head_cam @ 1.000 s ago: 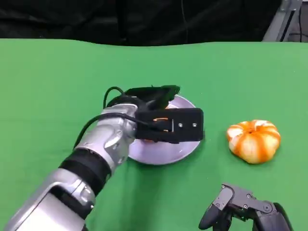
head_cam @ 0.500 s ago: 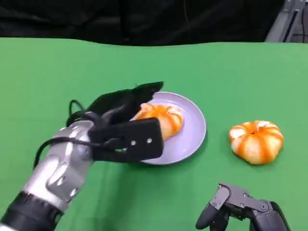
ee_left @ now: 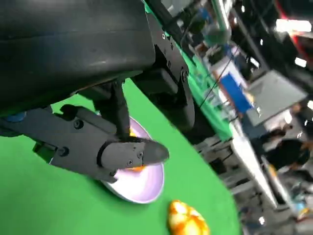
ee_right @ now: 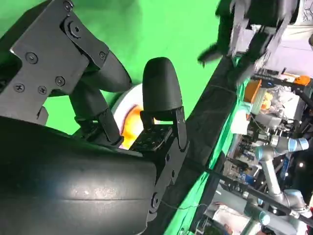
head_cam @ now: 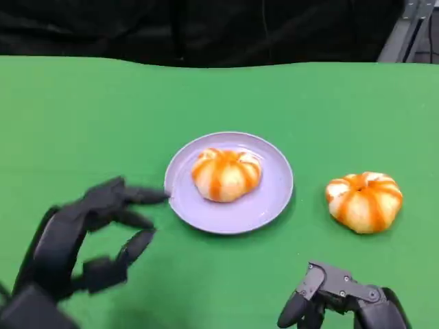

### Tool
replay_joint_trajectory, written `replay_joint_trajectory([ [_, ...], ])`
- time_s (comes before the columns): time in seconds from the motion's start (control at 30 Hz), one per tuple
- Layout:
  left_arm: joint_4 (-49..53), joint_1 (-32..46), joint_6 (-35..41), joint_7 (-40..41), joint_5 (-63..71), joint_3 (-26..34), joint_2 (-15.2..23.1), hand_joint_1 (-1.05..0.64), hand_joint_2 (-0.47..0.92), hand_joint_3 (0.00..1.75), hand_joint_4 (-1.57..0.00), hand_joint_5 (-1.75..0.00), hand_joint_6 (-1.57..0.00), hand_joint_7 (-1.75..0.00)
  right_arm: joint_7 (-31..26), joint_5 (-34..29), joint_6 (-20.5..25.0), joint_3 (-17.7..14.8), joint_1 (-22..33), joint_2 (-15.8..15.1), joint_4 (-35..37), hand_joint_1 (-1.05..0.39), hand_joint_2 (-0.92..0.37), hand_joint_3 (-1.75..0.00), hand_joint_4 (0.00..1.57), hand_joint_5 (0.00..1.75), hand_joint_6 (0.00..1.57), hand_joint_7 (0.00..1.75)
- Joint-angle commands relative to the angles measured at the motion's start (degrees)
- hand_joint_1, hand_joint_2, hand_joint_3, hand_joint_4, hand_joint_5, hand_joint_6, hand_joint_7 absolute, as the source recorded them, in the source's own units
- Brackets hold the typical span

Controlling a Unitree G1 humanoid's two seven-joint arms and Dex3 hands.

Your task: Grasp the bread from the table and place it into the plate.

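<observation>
An orange-and-white striped bread bun (head_cam: pixel 226 173) lies in the lavender plate (head_cam: pixel 274 193) at the table's middle. A second bun of the same kind (head_cam: pixel 363 201) sits on the green cloth to the plate's right, also seen as the bun (ee_left: pixel 188 221) in the left wrist view. My left hand (head_cam: pixel 86 236) hovers at the lower left, fingers spread and empty, its fingertips (head_cam: pixel 152 197) just short of the plate's left rim. My right hand (head_cam: pixel 343 300) hovers at the bottom right edge, fingers curled in, holding nothing. The left wrist view shows the plate (ee_left: pixel 145 184) beyond my fingers (ee_left: pixel 132 153).
Green cloth (head_cam: pixel 82 123) covers the table up to a dark backdrop at the far edge. A grey stand (head_cam: pixel 401 31) shows at the far right corner. The wrist views show lab equipment and robot arms (ee_right: pixel 274 166) beyond the table.
My left hand let go of the bun in the plate and drew back toward the lower left, leaving the bun uncovered. My right hand has stayed put.
</observation>
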Motion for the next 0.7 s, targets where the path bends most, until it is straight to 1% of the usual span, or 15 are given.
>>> replay_joint_trajectory([
  [0.03, -6.4, 6.2, 3.0, 1.4, -2.8, 0.3, -2.4, -0.02, 0.29, 1.56, -0.92, -1.51, -0.84, -1.36, 0.7, 1.7, -0.6, -1.1, 0.5, -0.8, -1.0, -0.04, -0.2, -1.59, 0.8, 1.75, 0.81, 1.43],
  [0.07, -7.6, 7.3, 4.2, 1.8, -3.1, 0.1, -3.3, 0.0, 0.29, 1.56, -0.94, -1.56, -0.86, -1.41, 0.9, 2.0, -0.5, -1.4, 0.5, -0.9, -1.2, -0.04, -0.2, -1.58, 0.79, 1.74, 0.81, 1.42],
  [0.13, -9.3, 9.1, 6.1, 2.7, -2.9, -0.5, -5.1, 0.01, 0.29, 1.57, -0.95, -1.59, -0.86, -1.44, 1.3, 2.8, -0.6, -2.2, 0.5, -1.3, -1.3, -0.04, -0.2, -1.58, 0.78, 1.74, 0.81, 1.42],
  [0.17, -9.8, 9.8, 6.7, 3.2, -2.4, -1.0, -5.9, 0.01, 0.29, 1.6, -0.93, -1.67, -0.85, -1.5, 1.5, 3.3, -0.8, -2.7, 0.5, -1.5, -1.3, -0.04, -0.2, -1.58, 0.78, 1.73, 0.81, 1.41],
  [0.23, -9.3, 10.5, 6.1, 4.3, -1.3, -1.8, -7.2, 0.01, 0.29, 1.65, -0.93, -1.73, -0.84, -1.57, 1.7, 3.7, -1.7, -3.4, 0.3, -1.9, -1.0, -0.03, -0.19, -1.58, 0.78, 1.73, 0.82, 1.41],
  [0.3, -8.6, 10.6, 5.1, 4.8, -0.4, -2.0, -7.7, -0.01, 0.27, 1.66, -0.95, -1.74, -0.84, -1.62, 1.8, 3.6, -2.2, -3.8, 0.4, -2.1, -0.8, -0.03, -0.2, -1.57, 0.79, 1.72, 0.82, 1.4],
  [0.5, -7.7, 10.2, 3.6, 4.8, -0.4, -2.3, -8.1, -0.03, 0.25, 1.66, -0.96, -1.75, -0.85, -1.66, 2.4, 5.2, -3.3, -4.7, 0.7, -2.4, -0.7, -0.03, -0.19, -1.57, 0.78, 1.7, 0.83, 1.39],
  [0.67, -7.3, 10.2, 3.0, 4.2, -0.8, -2.4, -7.6, -0.06, 0.23, 1.67, -0.98, -1.75, -0.87, -1.62, 2.6, 4.8, -2.9, -4.9, 1.2, -2.3, -1.0, -0.05, -0.2, -1.56, 0.77, 1.72, 0.82, 1.39],
  [0.7, -6.7, 10.1, 1.8, 3.9, -0.6, -2.3, -7.2, -0.06, 0.21, 1.67, -0.97, -1.75, -0.87, -1.62, 2.5, 4.7, -3.0, -4.7, 1.4, -2.1, -0.9, -0.05, -0.2, -1.56, 0.77, 1.72, 0.82, 1.39],
])
